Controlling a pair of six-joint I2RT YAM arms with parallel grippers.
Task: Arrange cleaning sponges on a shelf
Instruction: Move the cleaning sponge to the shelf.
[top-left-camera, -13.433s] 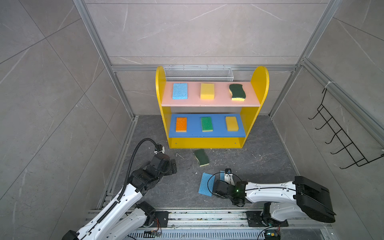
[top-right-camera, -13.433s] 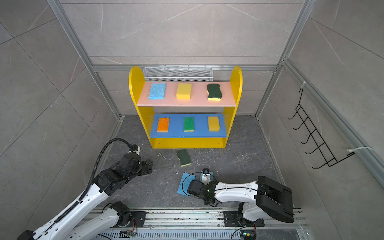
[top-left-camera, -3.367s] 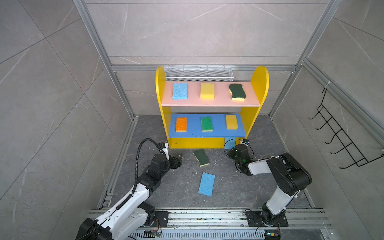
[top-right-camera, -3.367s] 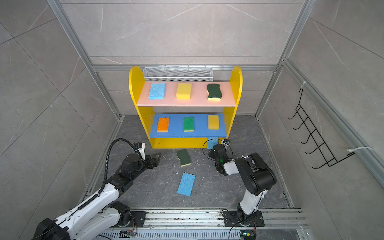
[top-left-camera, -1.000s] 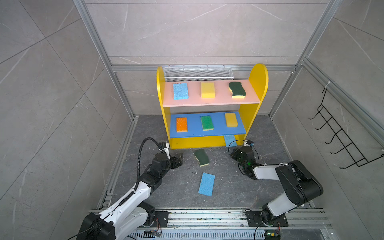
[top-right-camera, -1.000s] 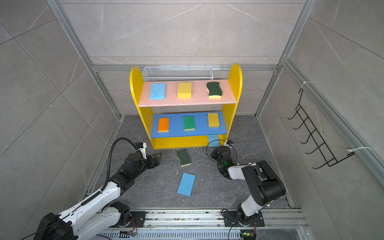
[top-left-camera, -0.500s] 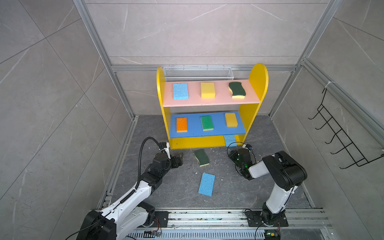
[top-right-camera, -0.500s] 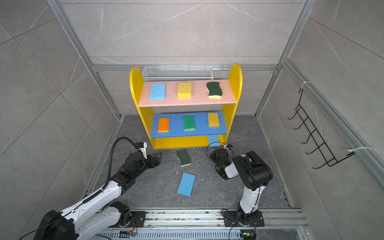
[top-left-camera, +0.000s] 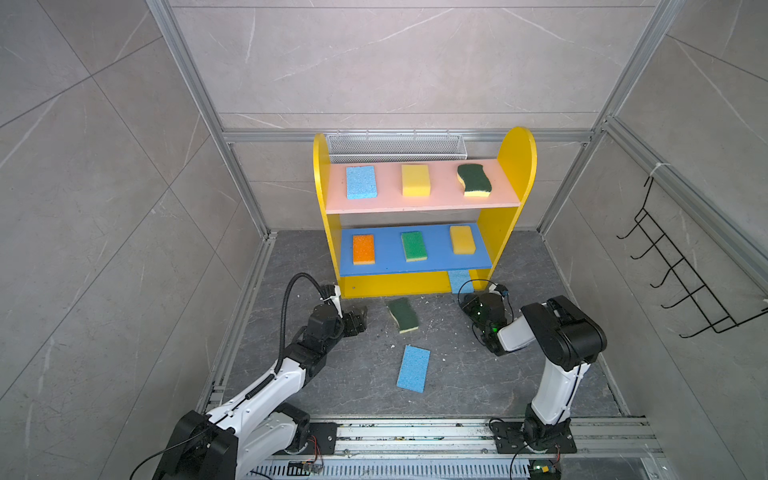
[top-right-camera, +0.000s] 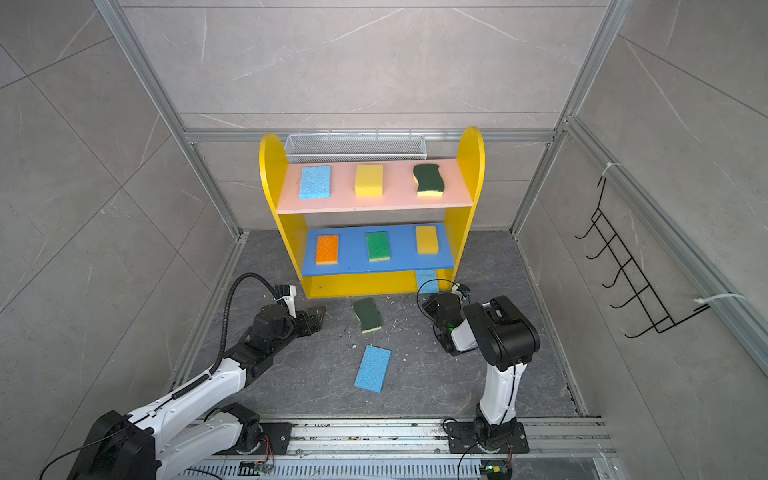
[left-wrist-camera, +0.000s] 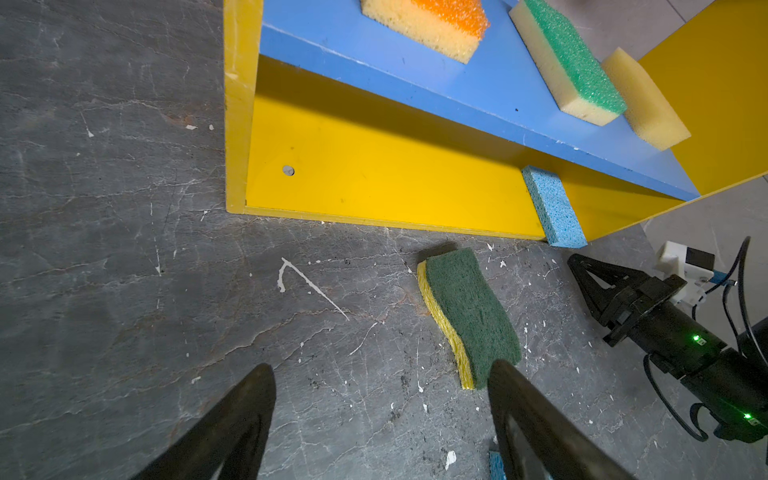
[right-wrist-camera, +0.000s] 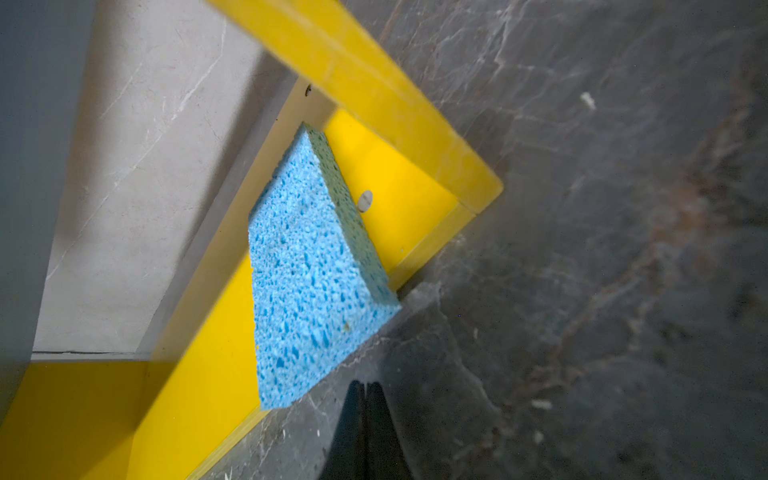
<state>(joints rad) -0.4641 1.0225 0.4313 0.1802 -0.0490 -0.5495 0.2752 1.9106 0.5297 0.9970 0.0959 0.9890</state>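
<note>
Shelf (top-left-camera: 515, 166) is centre frame in both top views, backed against the wall. Pink board (top-left-camera: 436, 201) is full: blue sponge (top-left-camera: 361, 182), yellow sponge (top-left-camera: 415, 179), wavy green sponge (top-left-camera: 474, 179). Blue board (top-left-camera: 390, 266) is full: orange sponge (top-left-camera: 363, 248), green sponge (top-left-camera: 413, 246), second yellow sponge (top-left-camera: 462, 239). Yellow base (top-left-camera: 395, 284) has only its right end taken. Surface (top-left-camera: 457, 374) in front carries two strays.

My read: seven of nine shelved, base row in progress.

Right end effector (top-left-camera: 463, 300), right of centre: clenched, gripping nothing. Tips point at the base sponge (top-left-camera: 458, 280), light blue, near end poking over the front lip. The right wrist view shows the tips close to its edge; contact not clear. Looks like a closed-finger nudge to seat it.

Left end effector (top-left-camera: 362, 320), left of centre: jaws released wide, empty. Loose wavy sponge (top-left-camera: 402, 314) lies flat, green side up, just right of it in frame, below mid-base. In the left wrist view its near end is just beside one finger (left-wrist-camera: 519, 395), not between the two.

Next move needs: left shifts over to straddle the wavy sponge's narrow width, drops, closes, then goes in flat under the blue board. Clearance looks low.

Loose blue sponge (top-left-camera: 413, 368), lower centre, lies flat, well apart from both.
</note>
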